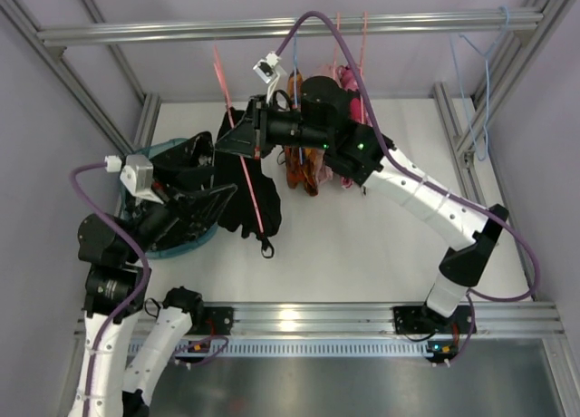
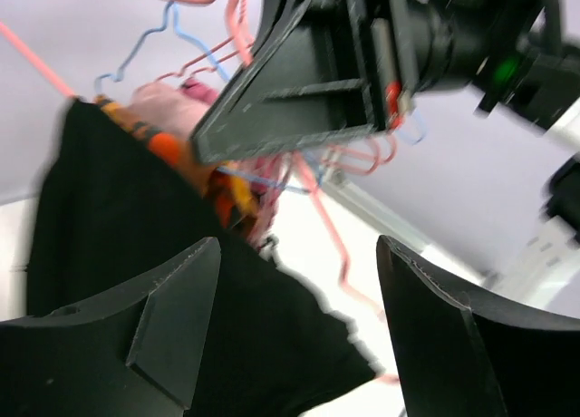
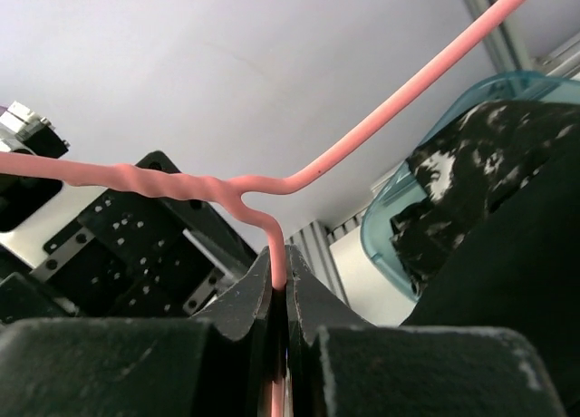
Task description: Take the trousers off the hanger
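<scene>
**A:** Which gripper has the hanger?

**B:** The right gripper. Its jaws are pressed together on the pink wire of the hanger, just below the twist at the neck.

**A:** And the other one?

**B:** The left gripper is spread, its fingers well apart, with black cloth in view beyond them. It points up at the right gripper, close by.

**A:** Where are the trousers?

**B:** The black trousers hang in a dark bunch below the right gripper, over the white table. The pink wire runs down across them. From above I can't tell whether the cloth is draped over the wire or only lies against it. The speckled trousers lie in the blue tub at the table's left side.

**A:** Anything else?

**B:** Orange and pink clothes hang on other hangers under the rail
</scene>
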`<state>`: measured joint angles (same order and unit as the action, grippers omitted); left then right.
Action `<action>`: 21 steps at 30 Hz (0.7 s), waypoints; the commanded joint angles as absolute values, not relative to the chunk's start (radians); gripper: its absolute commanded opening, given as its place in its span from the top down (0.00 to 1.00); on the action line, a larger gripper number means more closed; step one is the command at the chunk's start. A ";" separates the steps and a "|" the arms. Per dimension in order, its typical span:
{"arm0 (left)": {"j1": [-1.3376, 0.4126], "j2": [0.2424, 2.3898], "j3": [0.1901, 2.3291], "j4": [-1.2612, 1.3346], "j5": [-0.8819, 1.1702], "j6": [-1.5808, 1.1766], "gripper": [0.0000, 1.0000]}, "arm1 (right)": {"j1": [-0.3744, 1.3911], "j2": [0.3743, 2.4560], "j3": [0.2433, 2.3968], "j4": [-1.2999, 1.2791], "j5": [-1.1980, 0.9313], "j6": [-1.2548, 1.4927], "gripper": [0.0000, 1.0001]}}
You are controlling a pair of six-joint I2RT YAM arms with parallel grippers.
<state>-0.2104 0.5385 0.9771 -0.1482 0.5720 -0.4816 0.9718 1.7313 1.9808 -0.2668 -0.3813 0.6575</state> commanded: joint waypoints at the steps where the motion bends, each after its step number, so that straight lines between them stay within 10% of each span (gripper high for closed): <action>1: -0.210 0.463 1.008 -0.377 0.511 -0.218 0.24 | 0.963 1.634 1.942 -0.121 -0.449 0.703 1.00; 11: -0.210 0.383 0.986 -0.831 0.729 0.336 0.13 | 0.917 1.646 1.916 -0.156 -0.408 0.770 1.00; 21: -0.210 0.451 0.871 -0.764 0.799 0.526 0.02 | 0.900 1.709 1.951 -0.146 -0.407 0.804 1.00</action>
<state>-0.2104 0.4465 0.8951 -0.8143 0.7532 0.4248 0.9131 1.7027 1.8923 -0.2539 -0.4057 0.7753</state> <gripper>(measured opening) 0.983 0.036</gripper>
